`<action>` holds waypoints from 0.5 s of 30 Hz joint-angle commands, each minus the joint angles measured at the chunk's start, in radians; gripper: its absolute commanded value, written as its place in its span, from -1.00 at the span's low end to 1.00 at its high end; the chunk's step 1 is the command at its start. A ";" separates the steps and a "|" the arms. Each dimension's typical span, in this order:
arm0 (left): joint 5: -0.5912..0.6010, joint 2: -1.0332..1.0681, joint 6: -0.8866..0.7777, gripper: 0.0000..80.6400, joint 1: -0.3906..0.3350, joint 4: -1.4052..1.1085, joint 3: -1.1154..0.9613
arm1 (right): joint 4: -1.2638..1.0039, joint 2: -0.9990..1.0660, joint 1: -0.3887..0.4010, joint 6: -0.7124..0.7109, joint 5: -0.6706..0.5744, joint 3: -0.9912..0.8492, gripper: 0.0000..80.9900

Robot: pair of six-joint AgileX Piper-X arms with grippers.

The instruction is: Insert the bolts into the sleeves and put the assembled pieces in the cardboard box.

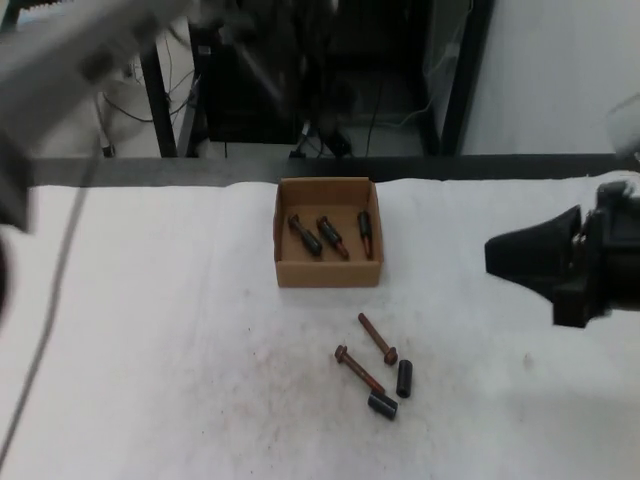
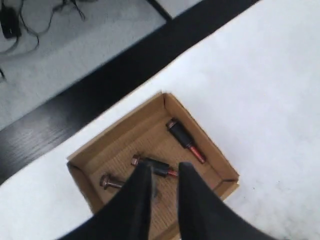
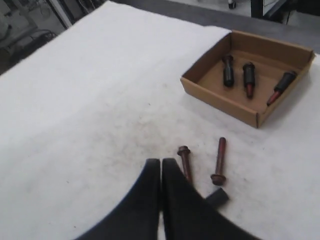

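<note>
Right end effector (image 3: 161,167) hovering low, fingers pressed together, empty. Two loose bolts (image 3: 219,157) and sleeves (image 1: 404,378) lying just ahead on surface (image 3: 75,100), apparently awaiting assembly. Left end effector (image 2: 164,172) hanging narrowly parted, empty, over cardboard box (image 2: 120,120) holding three assembled pieces (image 2: 182,137).

- white cloth (image 1: 150,350) spread over the bench, with a faint brownish smudge (image 1: 290,355) near its middle
- dark bench edge (image 1: 150,170) along the cloth's far side
- black frame legs (image 1: 160,90) and loose cables (image 2: 30,30) on the floor behind
</note>
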 commanded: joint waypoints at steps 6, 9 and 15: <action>-0.007 -0.329 0.033 -1.00 0.001 -0.040 0.333 | -0.019 0.208 0.076 -0.091 0.089 -0.005 -0.98; -0.054 -0.469 0.008 -1.00 0.001 -0.181 0.603 | -0.037 0.278 0.129 -0.119 0.134 -0.023 -0.98; -0.179 -0.816 -0.157 -1.00 0.001 -0.610 1.154 | -0.047 0.374 0.206 -0.216 0.275 -0.106 -0.98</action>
